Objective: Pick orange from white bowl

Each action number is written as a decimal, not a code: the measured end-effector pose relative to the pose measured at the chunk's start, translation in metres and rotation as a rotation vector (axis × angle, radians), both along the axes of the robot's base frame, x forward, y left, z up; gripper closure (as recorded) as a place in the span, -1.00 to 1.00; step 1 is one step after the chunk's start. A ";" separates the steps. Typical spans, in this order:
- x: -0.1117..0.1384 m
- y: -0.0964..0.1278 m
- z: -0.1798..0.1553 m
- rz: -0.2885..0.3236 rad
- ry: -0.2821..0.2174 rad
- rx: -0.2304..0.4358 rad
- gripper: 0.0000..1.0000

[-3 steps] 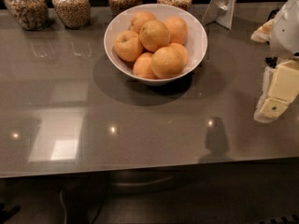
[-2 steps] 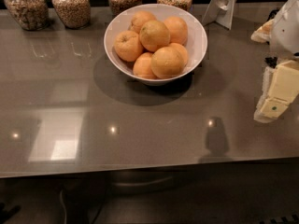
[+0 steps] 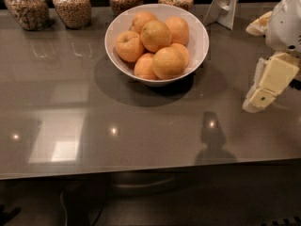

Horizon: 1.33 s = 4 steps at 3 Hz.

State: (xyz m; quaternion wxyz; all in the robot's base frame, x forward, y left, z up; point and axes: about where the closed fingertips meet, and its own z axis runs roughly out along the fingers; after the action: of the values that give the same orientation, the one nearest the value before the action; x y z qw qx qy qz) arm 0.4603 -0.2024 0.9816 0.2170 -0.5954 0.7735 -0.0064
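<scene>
The white bowl (image 3: 201,44) stands on the grey counter, back of centre, and holds several oranges piled together. The orange (image 3: 156,35) is the paler, yellow-orange one on top of the pile, in the middle of the bowl. An orange with a puckered dimple (image 3: 128,45) lies to its left, and deeper-orange fruits lie in front and behind. My gripper (image 3: 263,91) hangs at the right edge of the view, cream-coloured, above the counter. It is to the right of the bowl and apart from it, holding nothing that I can see.
Several glass jars of grains and nuts (image 3: 72,6) line the counter's back edge. A white stand (image 3: 225,6) leans behind the bowl at the back right. The counter's front edge (image 3: 141,171) runs across the lower part of the view.
</scene>
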 end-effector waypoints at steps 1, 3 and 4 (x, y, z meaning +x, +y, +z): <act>0.029 0.024 0.009 -0.001 -0.055 0.119 -1.00; 0.082 0.094 0.031 -0.030 -0.120 0.224 -1.00; 0.100 0.140 0.039 -0.011 -0.190 0.169 -1.00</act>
State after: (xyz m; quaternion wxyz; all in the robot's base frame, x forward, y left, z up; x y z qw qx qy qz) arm 0.5607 -0.0626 1.0204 0.3388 -0.5676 0.7504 0.0014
